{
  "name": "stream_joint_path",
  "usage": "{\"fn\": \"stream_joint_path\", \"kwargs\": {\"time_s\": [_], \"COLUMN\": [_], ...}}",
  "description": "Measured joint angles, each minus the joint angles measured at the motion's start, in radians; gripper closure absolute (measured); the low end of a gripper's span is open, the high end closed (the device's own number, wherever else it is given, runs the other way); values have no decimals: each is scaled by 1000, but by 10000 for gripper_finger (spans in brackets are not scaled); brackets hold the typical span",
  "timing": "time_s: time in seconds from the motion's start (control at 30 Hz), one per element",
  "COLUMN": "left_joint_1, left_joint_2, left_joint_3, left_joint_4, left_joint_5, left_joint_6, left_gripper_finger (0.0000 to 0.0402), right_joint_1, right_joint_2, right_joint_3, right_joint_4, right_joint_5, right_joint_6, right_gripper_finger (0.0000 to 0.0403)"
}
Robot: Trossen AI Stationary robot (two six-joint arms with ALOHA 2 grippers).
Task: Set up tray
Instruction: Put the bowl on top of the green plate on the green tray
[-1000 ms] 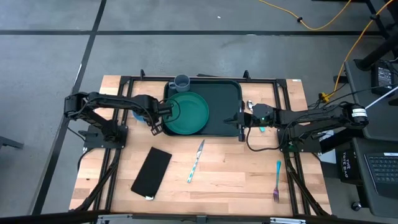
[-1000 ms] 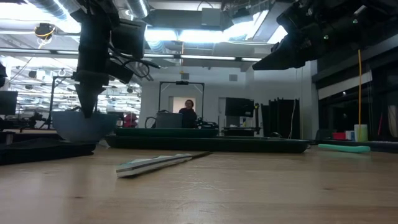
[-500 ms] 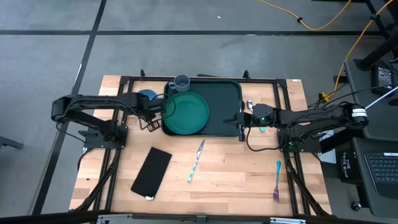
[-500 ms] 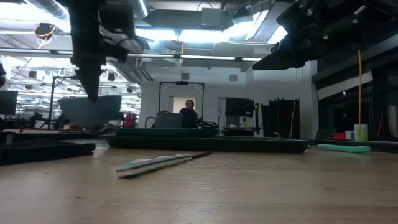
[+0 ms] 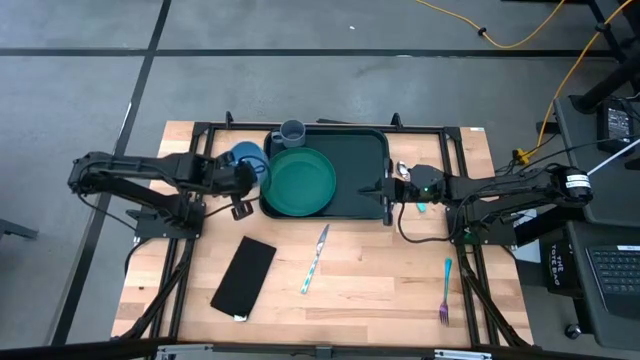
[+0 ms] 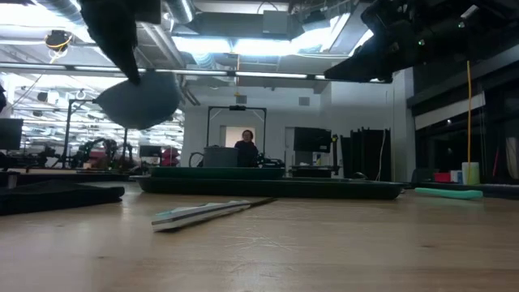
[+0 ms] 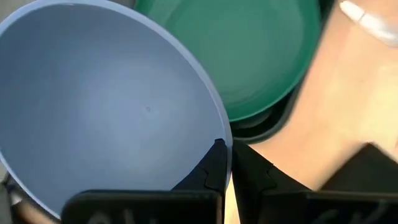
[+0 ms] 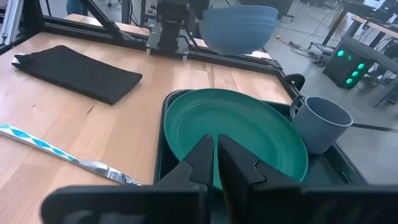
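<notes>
Blue bowl — pinched at its rim by the left hand — hangs lifted beside the tray.

1. Trays: one dark green tray.
2. Plates: one round green plate.
3. Bowls: one blue bowl.
4. Mugs: one grey-blue mug.
5. Knives: one knife, light-blue handle.
6. Forks: one fork, teal handle.
7. Black flat rectangles: one black napkin.
8. Robot arms: two, so two grippers – left gripper, right gripper.
9. People: one person in the room behind.
</notes>
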Motion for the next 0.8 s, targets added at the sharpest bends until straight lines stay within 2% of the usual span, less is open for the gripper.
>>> {"fn": "stream_joint_path", "kwargs": {"time_s": [0.27,0.47,0.6,0.8], "left_joint_1": [-97,-119,-115,-65], "left_joint_2": [73,138,205,349], "left_joint_3": [2,14,83,208], "left_joint_4": [28,53,64,64], "left_joint_5": [11,27,33,93], "left_joint_6": [1,50,75,234], "left_gripper_finger": [399,399,399,399], "right_joint_1": [0,0,0,0], "right_joint_2": [0,0,0,0], "right_joint_3": [0,0,0,0], "right_joint_4": [2,2,5,6], "right_joint_5": [0,0,0,0], "right_joint_6": [7,121,131,131], "right_gripper_finger": [375,375,375,375]}}
